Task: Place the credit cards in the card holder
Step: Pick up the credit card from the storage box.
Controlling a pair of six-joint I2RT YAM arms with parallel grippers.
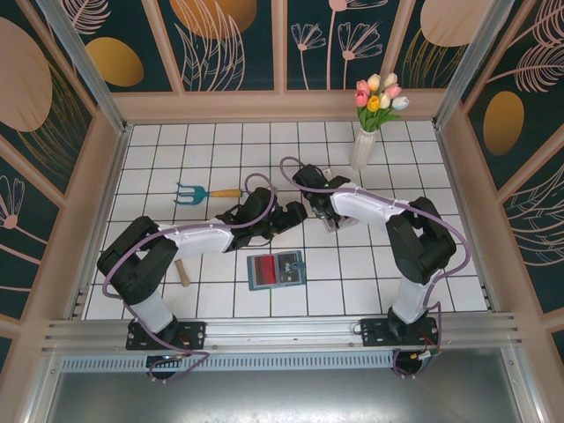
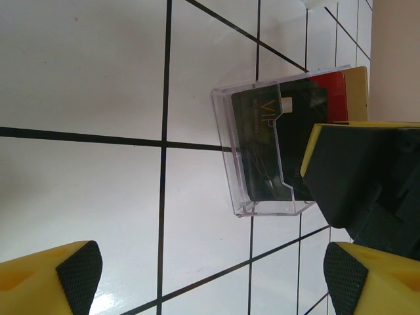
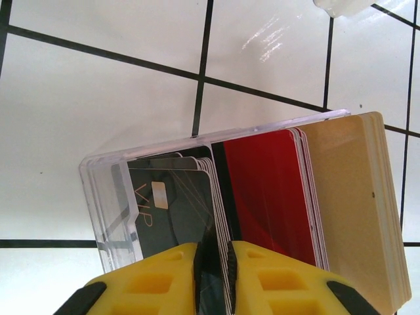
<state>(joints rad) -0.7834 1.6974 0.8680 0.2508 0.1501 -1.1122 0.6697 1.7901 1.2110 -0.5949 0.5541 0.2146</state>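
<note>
right gripper closing on the dark cards in the clear rack

the credit cards (image 3: 262,190) stand on edge in the clear rack (image 3: 105,190), in dark, red and tan groups side by side. the right gripper (image 3: 213,262) sits over them, jaws narrowed to a slit around the dark group's edge. the left gripper (image 2: 213,275) hovers beside the rack, wide open and empty. the card holder (image 1: 276,270) lies flat nearer the arm bases, long axis left-right, between both arms.

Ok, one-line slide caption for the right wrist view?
Right claw closing on credit cards in the clear rack, between the dark VIP card and the red stack, tan stack beyond.
</note>
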